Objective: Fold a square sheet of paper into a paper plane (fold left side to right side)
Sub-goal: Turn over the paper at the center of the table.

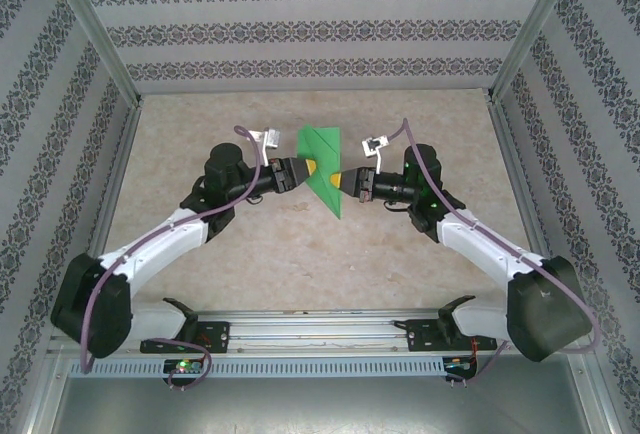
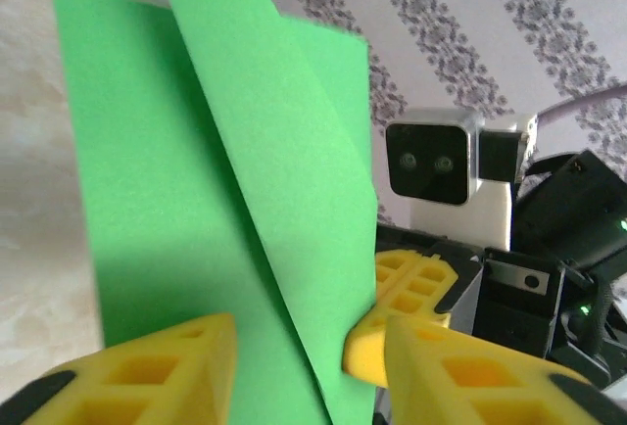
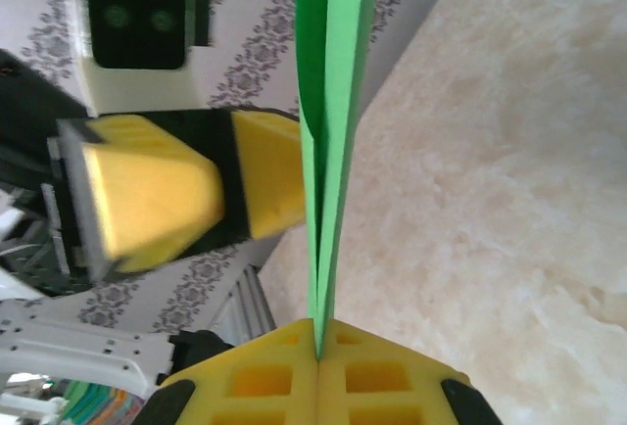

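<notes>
green paper (image 1: 325, 154) is up in the air over the middle of the surface (image 1: 320, 264), held roughly flat between the two arms, not touching the surface; it's already a creased pointed shape, tip toward the near side in the top view; right pincer (image 3: 318, 347) is clenched on the paper's edge, both layers nipped between the yellow pads, so it carries the sheet alone; left pincer (image 2: 309, 347) is released, jaws standing apart with the paper passing between them, no pinch visible; seen edge-on from the right wrist the two layers gape a little away from the grip, so the fold isn't tight; my read: step in hand is closing the left half onto the right along the centre crease, with the right side as anchor; to do it well: back the left pincer straight off along its own axis so neither pad drags the loose flap; right should hold firm and not twist, thin paper will buckle at the pinch; then lay the sheet flat on the surface, line the edges up before pressing, run the crease from the held end toward the tip; risk: flap springs open or edges skew.
</notes>
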{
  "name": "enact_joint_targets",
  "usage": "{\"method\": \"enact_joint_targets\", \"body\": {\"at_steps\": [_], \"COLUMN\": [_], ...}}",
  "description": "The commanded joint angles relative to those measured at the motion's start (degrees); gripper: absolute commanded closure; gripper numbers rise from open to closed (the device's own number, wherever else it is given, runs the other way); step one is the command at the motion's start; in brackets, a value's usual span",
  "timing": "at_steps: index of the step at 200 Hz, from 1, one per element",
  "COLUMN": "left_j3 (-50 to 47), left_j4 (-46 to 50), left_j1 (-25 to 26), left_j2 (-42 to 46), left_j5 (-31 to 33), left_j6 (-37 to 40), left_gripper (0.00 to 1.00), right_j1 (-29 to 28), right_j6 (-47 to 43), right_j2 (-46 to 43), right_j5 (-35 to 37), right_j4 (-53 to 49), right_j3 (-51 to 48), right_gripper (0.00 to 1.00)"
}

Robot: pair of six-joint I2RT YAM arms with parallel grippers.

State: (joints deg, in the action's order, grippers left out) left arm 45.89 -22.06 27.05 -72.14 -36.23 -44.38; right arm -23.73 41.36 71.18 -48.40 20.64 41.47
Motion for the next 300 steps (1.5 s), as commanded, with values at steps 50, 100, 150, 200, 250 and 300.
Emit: {"method": "enact_joint_targets", "body": {"at_steps": [50, 100, 150, 200, 250, 300], "left_j3": [-1.0, -4.4, -6.0, -5.4, -5.4, -5.4], "left_j4": [25.1, 32.6, 35.0, 36.7, 36.2, 36.7], "left_j1": [-0.1, -0.1, -0.1, 0.0, -0.1, -0.1], "left_j2": [18.2, 31.8, 39.8, 40.6, 40.4, 40.1], "left_j5": [22.6, 41.8, 50.1, 50.9, 51.4, 52.1], "left_j6": [17.6, 24.0, 27.3, 28.6, 28.9, 28.7], "left_gripper": [0.42, 0.27, 0.2, 0.19, 0.18, 0.18], "right_j1": [-7.5, -20.4, -25.3, -27.6, -28.4, -29.6], "right_j6": [-24.3, -26.6, -23.9, -22.7, -20.4, -20.7], "right_j2": [-6.8, 4.7, 18.6, 32.3, 40.8, 48.4], "right_j5": [35.4, 74.1, 85.3, 92.2, 92.2, 87.9], "right_j4": [-39.6, -62.1, -68.9, -73.5, -73.6, -74.2], "right_j3": [11.6, 24.3, 31.6, 37.0, 39.5, 43.0], "right_gripper": [1.0, 1.0, 1.0, 1.0, 1.0, 0.9]}}
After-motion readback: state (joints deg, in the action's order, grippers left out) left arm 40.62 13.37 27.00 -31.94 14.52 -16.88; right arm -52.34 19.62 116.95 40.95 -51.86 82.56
